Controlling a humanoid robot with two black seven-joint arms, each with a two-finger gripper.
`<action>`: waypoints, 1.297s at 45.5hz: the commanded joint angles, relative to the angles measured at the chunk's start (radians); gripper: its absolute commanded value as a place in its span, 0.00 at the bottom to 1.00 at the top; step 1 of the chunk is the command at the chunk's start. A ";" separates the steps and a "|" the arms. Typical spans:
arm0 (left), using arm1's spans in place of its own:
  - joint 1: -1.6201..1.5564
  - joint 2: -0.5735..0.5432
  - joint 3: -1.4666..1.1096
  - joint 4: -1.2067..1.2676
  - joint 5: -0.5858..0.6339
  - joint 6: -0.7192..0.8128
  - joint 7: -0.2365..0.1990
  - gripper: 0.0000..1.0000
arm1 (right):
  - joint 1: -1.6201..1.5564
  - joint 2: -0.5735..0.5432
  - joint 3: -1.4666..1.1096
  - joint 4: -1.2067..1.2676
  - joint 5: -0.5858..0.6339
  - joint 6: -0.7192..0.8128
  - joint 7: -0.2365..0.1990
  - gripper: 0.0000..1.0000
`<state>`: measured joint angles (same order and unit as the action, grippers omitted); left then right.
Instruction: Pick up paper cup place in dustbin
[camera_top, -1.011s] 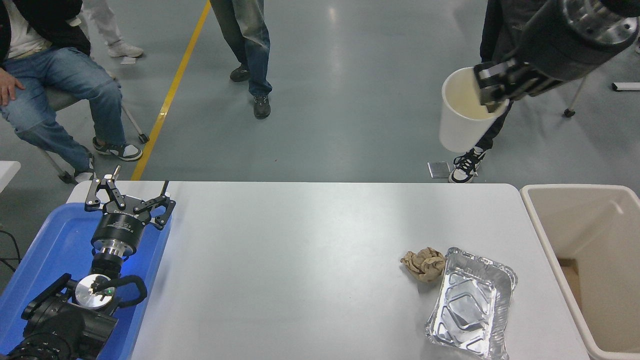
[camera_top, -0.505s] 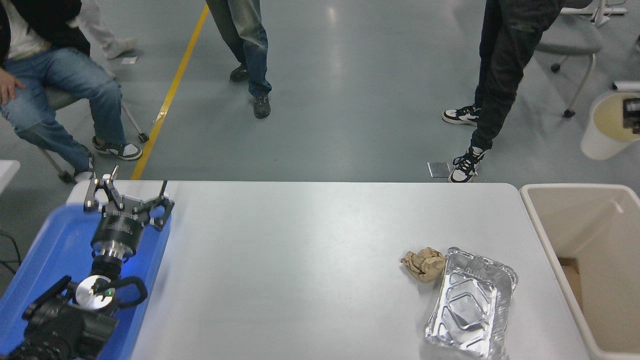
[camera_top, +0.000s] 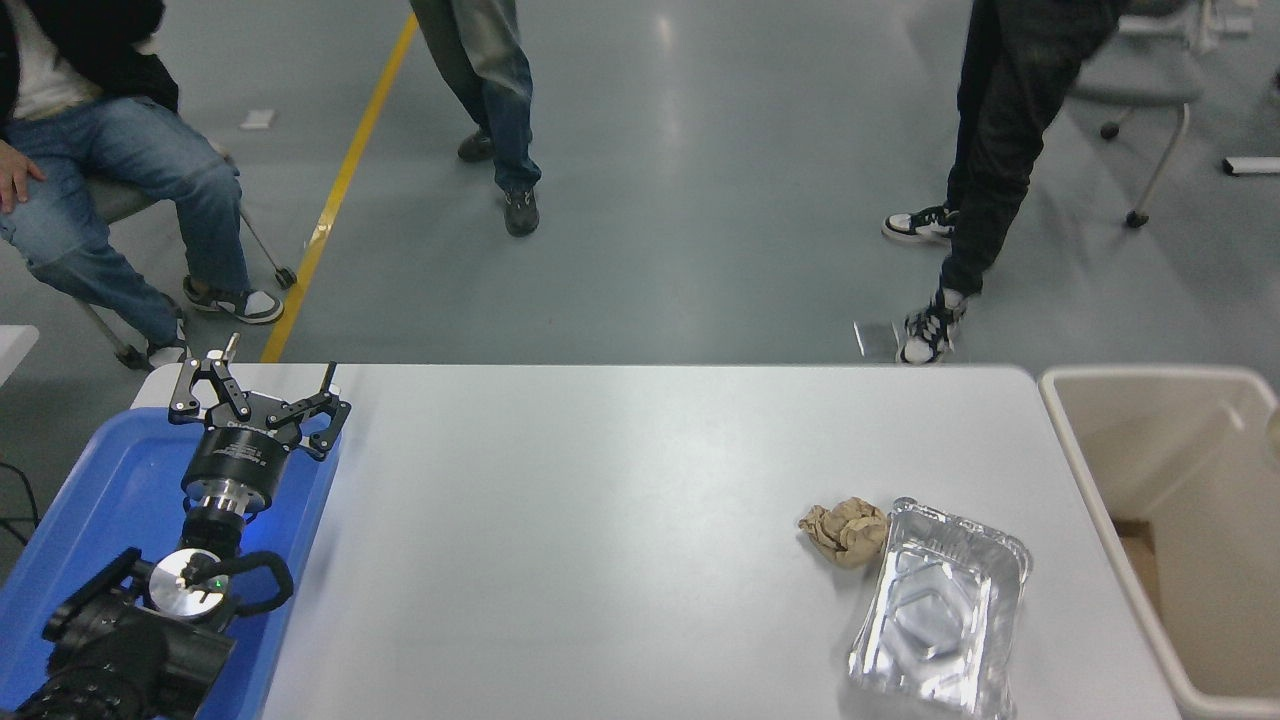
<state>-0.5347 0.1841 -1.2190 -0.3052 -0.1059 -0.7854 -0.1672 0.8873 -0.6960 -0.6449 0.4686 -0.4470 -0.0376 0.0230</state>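
The beige dustbin (camera_top: 1085, 470) stands off the table's right end, open, with part of its inside showing. The paper cup is out of view. A small pale sliver (camera_top: 1275, 430) shows at the picture's right edge over the dustbin, and I cannot tell what it is. My right arm and gripper are out of the picture. My left gripper (camera_top: 262, 385) is parked over the blue tray (camera_top: 120, 470) at the lower left, open and empty.
A crumpled brown paper ball (camera_top: 846, 530) lies on the white table (camera_top: 600, 520) beside a silver foil tray (camera_top: 940, 620) at the front right. Several people stand or sit beyond the table's far edge.
My right gripper carried the paper cup from high above the table's far right out past the picture's right edge. Arm and cup are both gone from view now. The left arm stays parked.
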 joint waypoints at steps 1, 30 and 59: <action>-0.001 0.000 0.001 0.000 0.000 0.000 0.000 0.99 | -0.231 0.121 0.241 -0.154 0.008 -0.045 -0.006 0.00; -0.001 0.000 0.001 0.000 0.000 0.000 0.000 0.99 | -0.231 0.170 0.263 -0.171 0.050 -0.030 -0.006 1.00; -0.001 0.000 0.003 0.000 0.002 0.000 0.002 0.99 | 0.951 0.010 -0.599 0.754 -0.009 0.145 -0.006 1.00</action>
<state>-0.5361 0.1841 -1.2167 -0.3054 -0.1046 -0.7854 -0.1658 1.3177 -0.7301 -0.9089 0.8363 -0.4545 -0.0272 0.0173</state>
